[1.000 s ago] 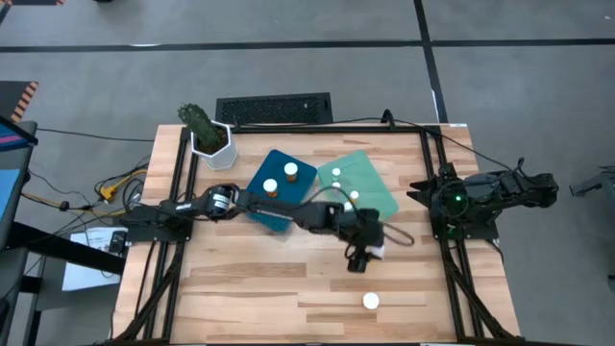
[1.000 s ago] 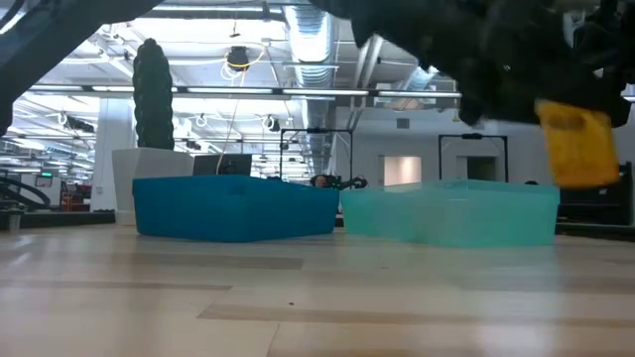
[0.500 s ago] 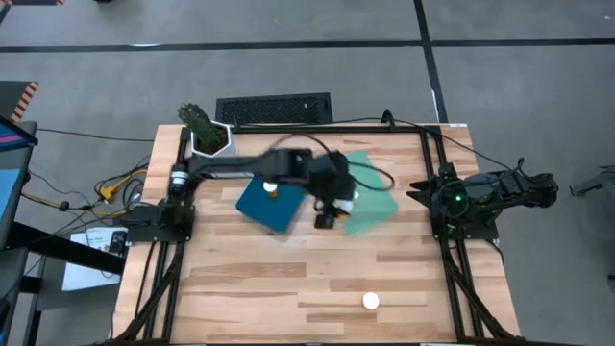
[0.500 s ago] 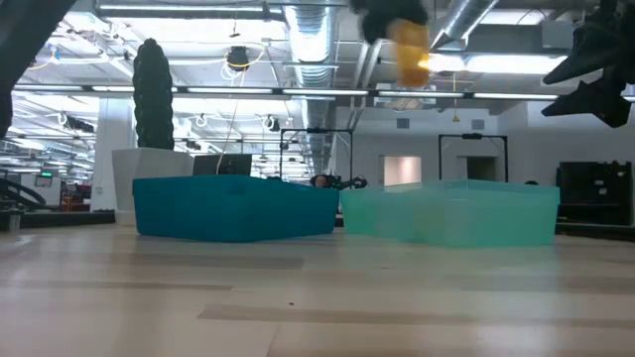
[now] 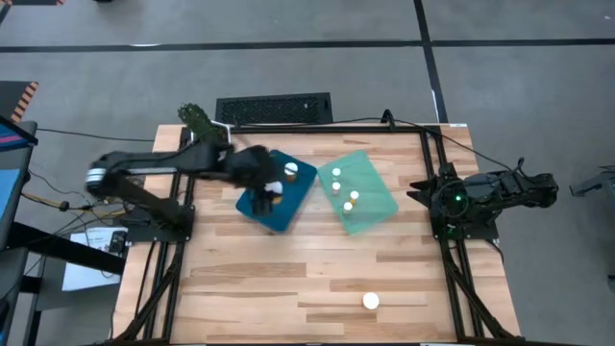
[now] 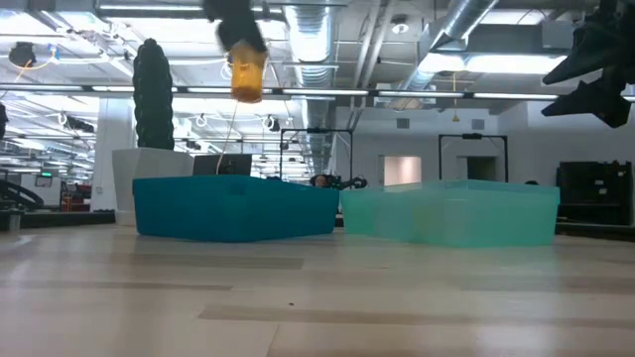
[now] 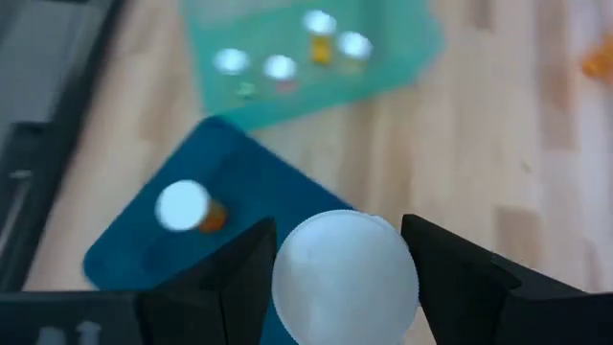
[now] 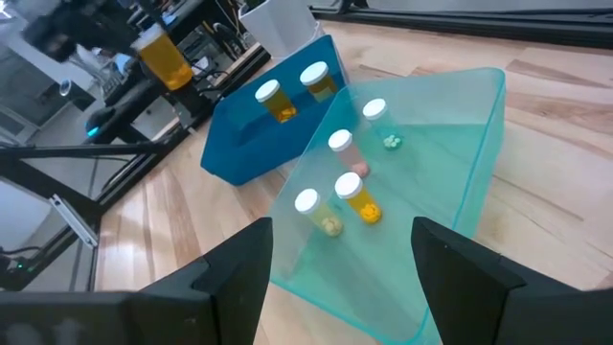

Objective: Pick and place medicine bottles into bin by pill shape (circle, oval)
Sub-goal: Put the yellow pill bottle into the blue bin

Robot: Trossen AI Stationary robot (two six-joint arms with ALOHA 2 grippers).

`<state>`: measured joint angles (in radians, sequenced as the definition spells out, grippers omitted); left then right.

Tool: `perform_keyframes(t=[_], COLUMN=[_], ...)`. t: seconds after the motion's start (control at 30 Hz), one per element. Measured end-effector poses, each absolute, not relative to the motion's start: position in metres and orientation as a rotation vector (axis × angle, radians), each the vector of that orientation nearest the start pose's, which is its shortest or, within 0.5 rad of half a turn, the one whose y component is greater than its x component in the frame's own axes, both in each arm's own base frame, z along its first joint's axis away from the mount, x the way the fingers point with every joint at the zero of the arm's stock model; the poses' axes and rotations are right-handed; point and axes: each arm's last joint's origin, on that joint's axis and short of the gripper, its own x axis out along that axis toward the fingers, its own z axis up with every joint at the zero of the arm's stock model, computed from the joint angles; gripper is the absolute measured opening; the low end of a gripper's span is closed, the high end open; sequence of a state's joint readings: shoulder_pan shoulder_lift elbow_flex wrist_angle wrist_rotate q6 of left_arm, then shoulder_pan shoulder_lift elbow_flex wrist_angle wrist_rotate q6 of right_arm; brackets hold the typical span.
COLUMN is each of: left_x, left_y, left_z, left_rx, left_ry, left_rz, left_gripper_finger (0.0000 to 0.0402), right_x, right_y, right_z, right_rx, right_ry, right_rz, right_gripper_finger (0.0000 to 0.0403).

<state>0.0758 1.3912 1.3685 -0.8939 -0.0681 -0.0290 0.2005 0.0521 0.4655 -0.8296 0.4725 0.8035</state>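
The pale wooden worktop (image 5: 288, 279) now shows bare planks along its near side, because the dark left arm has swung away from the near right part, crossed the middle, and now reaches in from the left edge over the opaque dark blue rectangular tray (image 5: 252, 204) near the far left corner; the translucent mint green rectangular tray (image 5: 377, 204) sits just beside it toward the far right, holding four small white-capped bottles (image 8: 347, 196), and the blue tray holds two standing bottles (image 8: 269, 96) of the same kind. The right arm waits folded off the right edge, its right gripper (image 8: 340, 278) standing with fingers spread and nothing between them. The left gripper (image 7: 343, 251) has carried an amber-bodied, round white-capped medicine bottle (image 7: 343, 278) across with it: the fingers are clamped on the bottle's cap, and the low view shows it hanging well above the blue tray's wall (image 6: 246, 71). I judge this means the bottle has been sorted to the blue tray rather than the green, and lowering and release are what remain for it. One more white-capped bottle (image 5: 371, 301) stands alone near the worktop's near right edge, not yet sorted
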Motion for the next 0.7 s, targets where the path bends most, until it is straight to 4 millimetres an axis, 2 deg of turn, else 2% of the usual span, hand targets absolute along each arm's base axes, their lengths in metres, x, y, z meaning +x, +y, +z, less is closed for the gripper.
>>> perform_keyframes(t=[0.1,0.2,0.33,0.43,0.57,0.7], left_x=[0.249,0.233,0.224,0.221,0.216,0.212], left_y=[0.018,0.012,0.003,0.001,0.003,0.003], left_z=[0.318,0.289,0.245,0.219,0.197,0.187], left_rx=[-0.050,-0.079,-0.102,-0.089,-0.075,-0.100], left_ry=[0.781,0.674,0.632,0.613,0.664,0.732], left_rz=[0.271,0.335,0.360,0.412,0.516,0.505], left_gripper_finger=[0.0211,0.0211,0.0211,0.0211,0.0211,0.0211], right_x=[0.044,0.044,0.044,0.044,0.044,0.044], right_y=[-0.005,-0.005,-0.005,-0.005,-0.005,-0.005], right_z=[0.233,0.233,0.233,0.233,0.233,0.233], right_rx=[0.650,0.650,0.650,0.650,0.651,0.650], right_ry=[0.262,0.261,0.262,0.261,0.260,0.260], right_rz=[-0.409,-0.409,-0.410,-0.410,-0.410,-0.412], right_gripper_finger=[0.0260,0.0260,0.0260,0.0260,0.0260,0.0260])
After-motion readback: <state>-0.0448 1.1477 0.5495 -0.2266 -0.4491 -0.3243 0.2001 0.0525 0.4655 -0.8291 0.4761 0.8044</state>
